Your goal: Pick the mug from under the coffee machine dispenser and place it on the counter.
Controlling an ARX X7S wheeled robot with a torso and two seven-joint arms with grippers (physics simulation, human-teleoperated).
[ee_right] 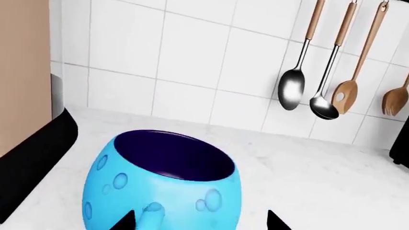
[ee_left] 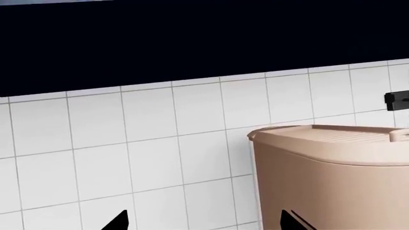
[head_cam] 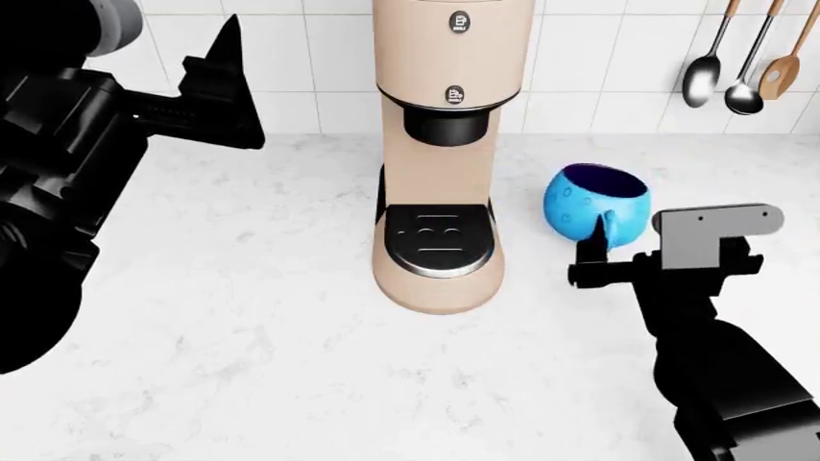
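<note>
Mug (head_cam: 593,201) off drip tray (head_cam: 439,241), sitting on counter (head_cam: 256,317) beside coffee machine dispenser (head_cam: 440,144). Right gripper (ee_right: 201,219) spread, nothing pinched; left gripper (ee_left: 204,221) spread. Prob. only retreat left.

A: Where does the mug (head_cam: 593,201) sit?
B: On the white marble-look worktop (head_cam: 244,317), upright, toward its back edge and just right of the coffee machine dispenser (head_cam: 439,154), apart from it.
A: Its look?
B: Round-bellied, bright blue with darker dots, dark navy inside, its loop handle facing the front edge.
A: And the machine?
B: A tall beige column, black nozzle above a bare round black-and-silver drip tray.
</note>
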